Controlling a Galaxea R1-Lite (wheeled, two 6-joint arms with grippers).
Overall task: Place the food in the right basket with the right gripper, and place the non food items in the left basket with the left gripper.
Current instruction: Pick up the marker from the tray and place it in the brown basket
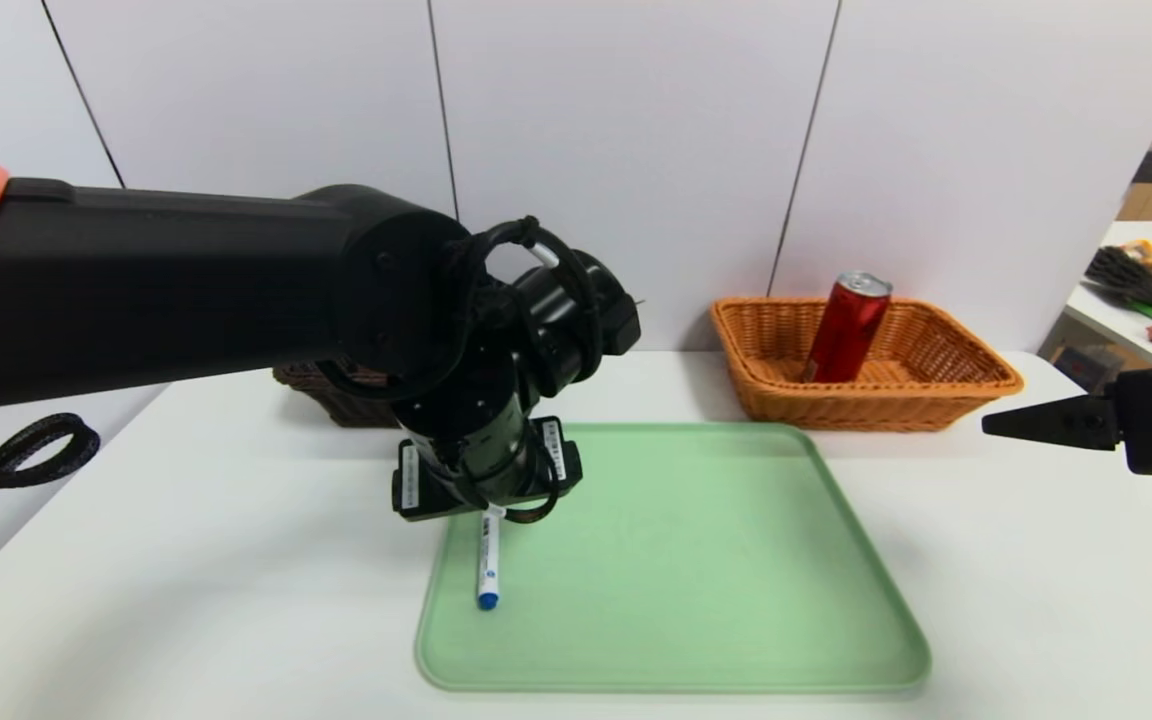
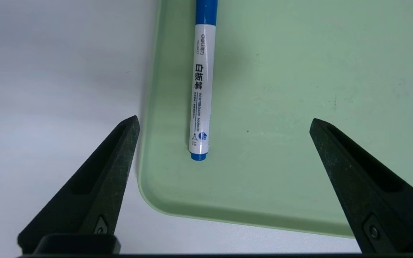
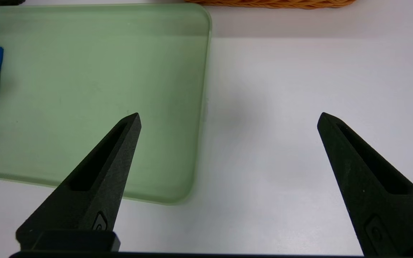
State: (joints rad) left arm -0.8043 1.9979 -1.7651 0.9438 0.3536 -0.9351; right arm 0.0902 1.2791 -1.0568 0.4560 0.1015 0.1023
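Marker, white plastic barrel with blue cap, lies flat near the left edge of the pale green plastic tray; judged light, rigid and prone to roll, best pinched across mid-barrel. Left gripper hangs just above it, fingers spread wide. Right gripper hangs aside over the table, fingers spread, empty. Farther back, the slim red can leans inside the orange-tan wicker basket.

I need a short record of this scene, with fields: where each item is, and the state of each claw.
marker: white marker with blue cap, lying flat near the left edge of the green tray
can: red can leaning inside the orange basket
dark basket: brown basket, mostly hidden behind the left arm
left claw: left claw open, above the marker, not touching it
right claw: right claw open, over the white table, right of the tray, holding nothing
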